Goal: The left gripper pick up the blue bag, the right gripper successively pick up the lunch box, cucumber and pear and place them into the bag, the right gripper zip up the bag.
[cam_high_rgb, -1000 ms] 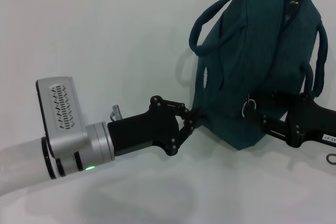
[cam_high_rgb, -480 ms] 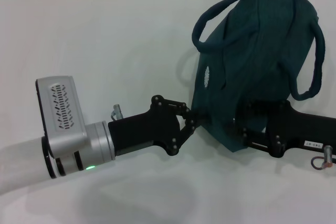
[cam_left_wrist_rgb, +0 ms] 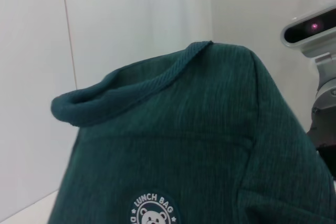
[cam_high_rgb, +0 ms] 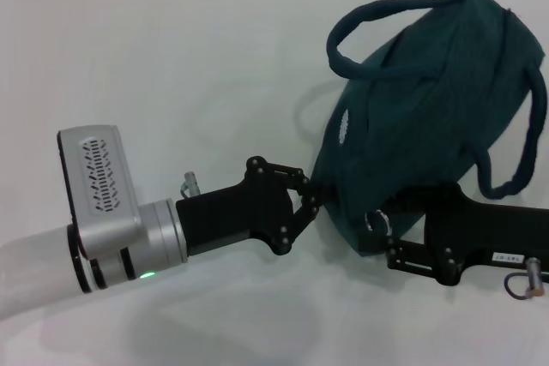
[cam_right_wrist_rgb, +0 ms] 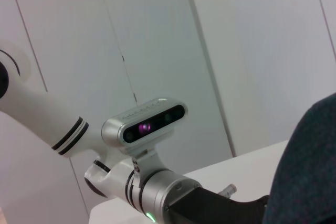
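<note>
Dark teal bag (cam_left_wrist_rgb: 210,140) with round "LUNCH BAG" bear badge (cam_left_wrist_rgb: 152,211), rolled handle (cam_left_wrist_rgb: 121,95) on top.

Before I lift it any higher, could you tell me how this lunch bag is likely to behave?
The lunch bag is probably floppy: its fabric body leans over and its handle droops in a loose loop. It will likely sag and swing between the left gripper and the right gripper, which meet it low down.

The bag (cam_high_rgb: 429,117) blocked the table's (cam_high_rgb: 171,83) right half, flanked by the left gripper (cam_high_rgb: 314,198) and right gripper (cam_high_rgb: 373,229). The table's left lay open.
</note>
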You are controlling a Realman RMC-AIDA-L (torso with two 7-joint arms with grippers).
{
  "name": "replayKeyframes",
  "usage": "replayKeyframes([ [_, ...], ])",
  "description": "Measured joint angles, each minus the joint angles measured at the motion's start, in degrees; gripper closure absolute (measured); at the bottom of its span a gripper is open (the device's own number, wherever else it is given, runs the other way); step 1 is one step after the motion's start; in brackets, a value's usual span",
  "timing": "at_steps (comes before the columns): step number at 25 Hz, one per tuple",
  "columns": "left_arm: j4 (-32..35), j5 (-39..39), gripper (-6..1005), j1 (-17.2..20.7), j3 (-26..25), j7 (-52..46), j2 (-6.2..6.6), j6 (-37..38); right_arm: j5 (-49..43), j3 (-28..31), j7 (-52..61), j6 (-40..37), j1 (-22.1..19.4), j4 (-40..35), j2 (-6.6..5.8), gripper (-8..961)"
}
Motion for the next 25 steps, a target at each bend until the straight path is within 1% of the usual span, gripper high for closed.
replayKeyframes([
  [5,-0.03,-0.04,951,0.26,0.0,0.0,0.0,0.0,0.0,0.31,-0.04,-0.43,-0.66,-0.04,-0.23,505],
  [13,-0.03,0.04,952,0.32,0.0,0.0,0.0,-0.01,0.06,0.29,-0.07,-0.03,-0.84,-0.04,-0.29,505],
  [18,-0.03,0.06,946,0.32,0.0,0.0,0.0,0.0,0.09,0.27,-0.05,0.04,-0.83,-0.04,-0.41,658],
  [25,-0.03,0.09,938,0.29,0.0,0.0,0.0,0.05,0.12,0.28,0.18,0.6,-1.15,0.06,-0.95,693],
])
